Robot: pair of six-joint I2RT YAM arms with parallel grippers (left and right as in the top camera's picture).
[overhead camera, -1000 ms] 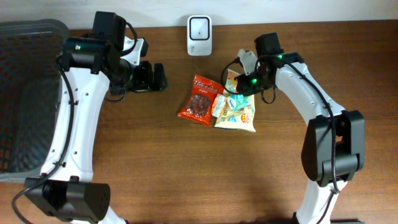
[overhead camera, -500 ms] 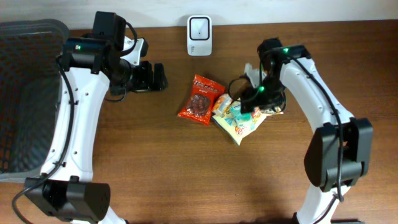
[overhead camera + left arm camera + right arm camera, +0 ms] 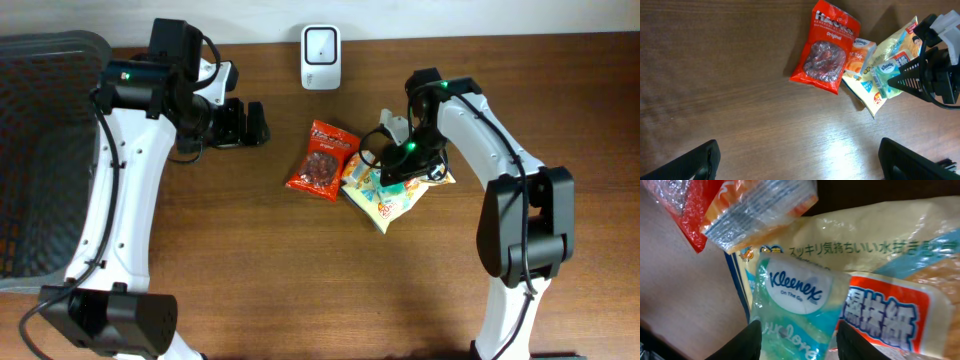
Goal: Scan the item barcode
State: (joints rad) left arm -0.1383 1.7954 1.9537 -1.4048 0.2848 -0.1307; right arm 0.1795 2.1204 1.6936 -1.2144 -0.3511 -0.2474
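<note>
A small pile of items lies mid-table: a red Hacks bag (image 3: 322,160), an orange tissue pack (image 3: 357,170), a yellow wet-wipe bag (image 3: 392,200) and a teal Kleenex pack (image 3: 795,297) on top of the yellow bag. My right gripper (image 3: 799,340) is down on the pile, a finger against each side of the Kleenex pack. In the left wrist view the Kleenex pack (image 3: 885,70) sits at the tip of the right gripper (image 3: 912,80). My left gripper (image 3: 800,160) stands wide open over bare wood, left of the pile. The white barcode scanner (image 3: 320,45) stands at the table's back edge.
A dark mesh basket (image 3: 40,150) fills the left side. The left arm (image 3: 130,180) runs along the table's left part. The right arm (image 3: 500,150) arches over the right part. Bare wood lies in front of the pile.
The right gripper came down from the pile's back edge, twisted the yellow bag clockwise, opened, and now has its fingers closed in around the Kleenex pack. The left arm has not moved.
</note>
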